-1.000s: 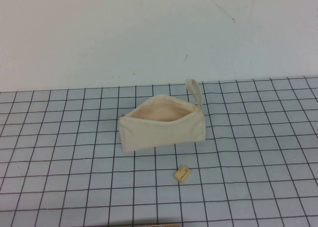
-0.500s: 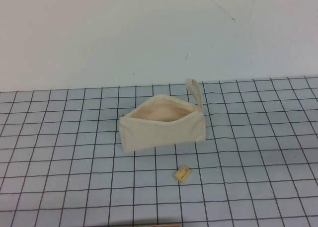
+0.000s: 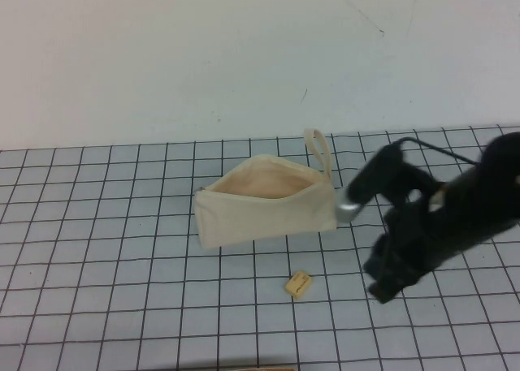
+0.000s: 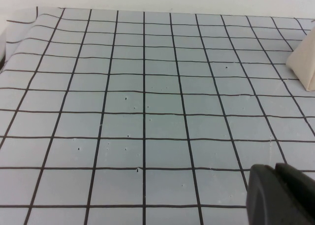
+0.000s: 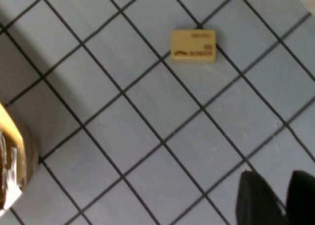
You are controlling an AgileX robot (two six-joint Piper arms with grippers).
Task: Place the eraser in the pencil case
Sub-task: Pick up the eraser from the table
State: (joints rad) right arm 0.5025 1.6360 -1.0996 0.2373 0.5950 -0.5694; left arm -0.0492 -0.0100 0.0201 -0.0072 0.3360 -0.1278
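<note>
My right gripper (image 3: pixel 382 288), fingers narrowly parted and empty, is reaching for the eraser (image 3: pixel 298 284) lying beside them, below the pouch (image 3: pixel 264 209); left gripper (image 4: pixel 280 195) idles apart

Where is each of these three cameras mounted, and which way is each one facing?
High view: raised on the robot's side, angled down at the pencil case, the eraser and the right gripper right of it.
Left wrist view: low over the gridded mat; left gripper at the frame edge.
Right wrist view: looking down on the eraser, right gripper at the edge.
Shared: the eraser appears in the high and right wrist views.
</note>
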